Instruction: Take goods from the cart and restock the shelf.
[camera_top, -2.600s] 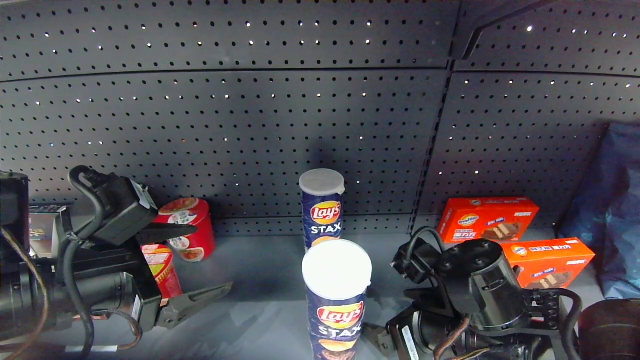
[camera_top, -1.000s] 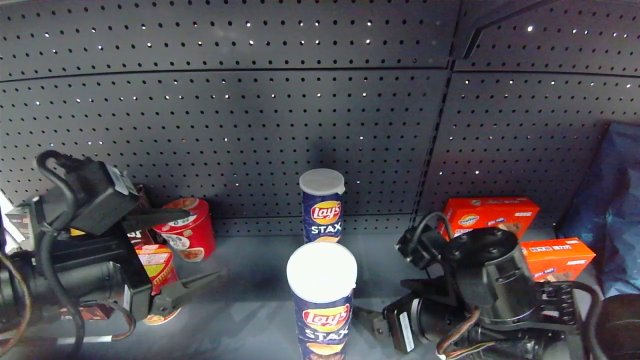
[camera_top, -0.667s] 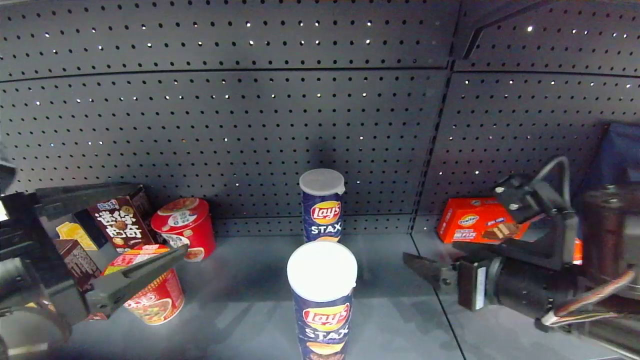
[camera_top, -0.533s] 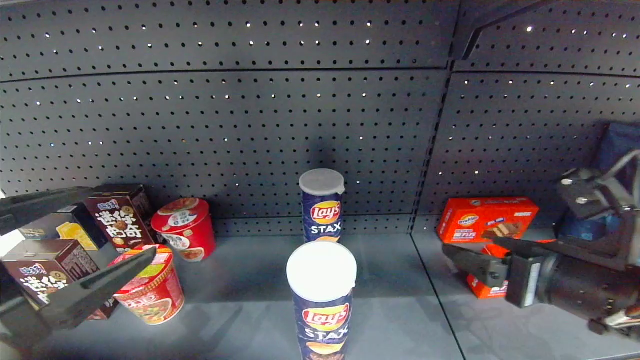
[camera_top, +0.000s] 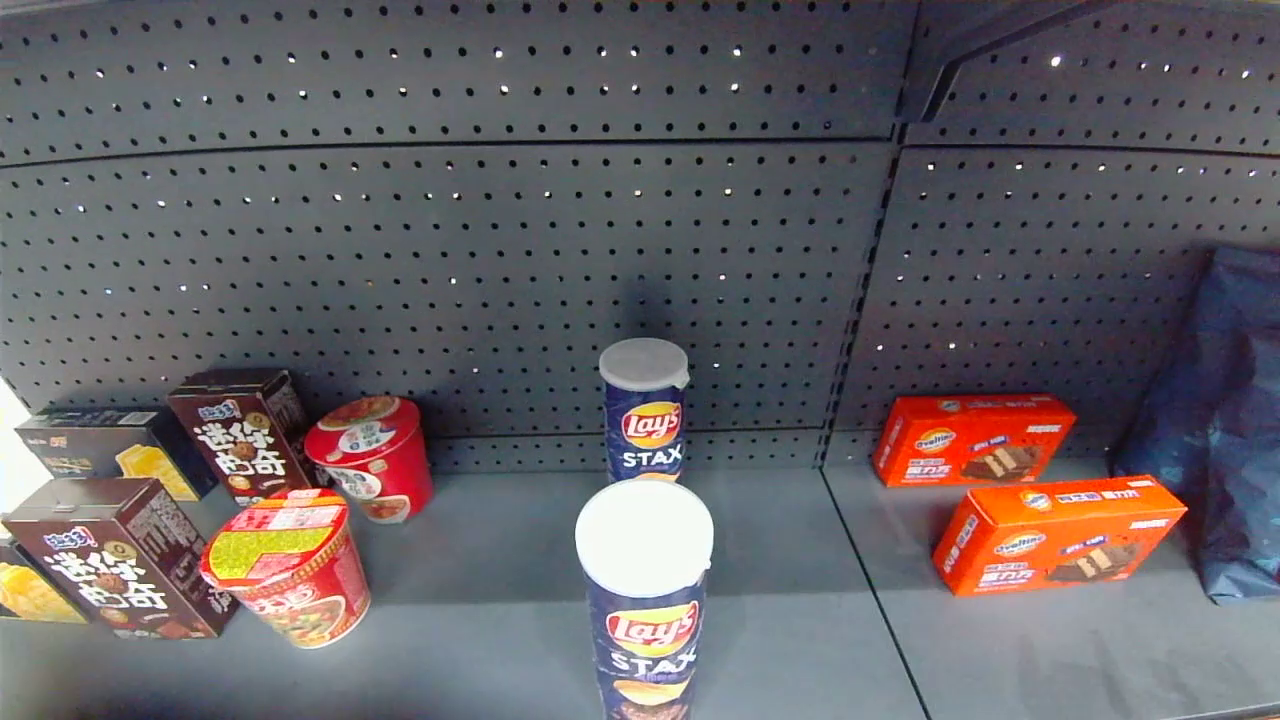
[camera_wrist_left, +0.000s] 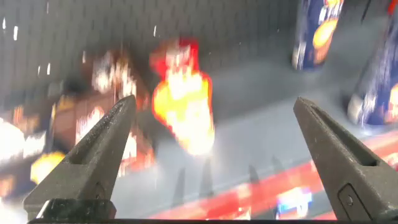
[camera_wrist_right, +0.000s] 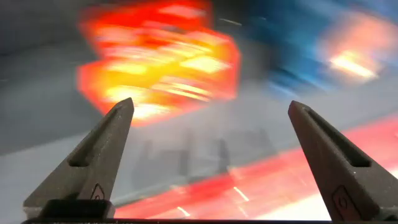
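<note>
On the grey shelf (camera_top: 500, 600) two blue chip cans stand in line, one at the back (camera_top: 644, 410) and one at the front (camera_top: 645, 600). To their left a red noodle cup (camera_top: 290, 578) stands in front of another (camera_top: 372, 456). My left gripper (camera_wrist_left: 214, 102) is open and holds nothing; beyond it lie a blurred red noodle cup (camera_wrist_left: 183, 106) and the chip cans (camera_wrist_left: 317, 31). My right gripper (camera_wrist_right: 211, 104) is open with nothing between its fingers, facing the blurred orange boxes (camera_wrist_right: 161, 62).
Several brown boxes (camera_top: 120, 555) stand at the shelf's left end. Two orange boxes (camera_top: 1060, 535) lie on the right section, with a blue bag (camera_top: 1225, 420) at the far right. A dark pegboard wall (camera_top: 500, 250) closes the back. Bare shelf lies between the cans and the orange boxes.
Both arms have drawn back out of the head view, the left one to the left and the right one to the right. The front noodle cup and front chip can stand free on the shelf.
</note>
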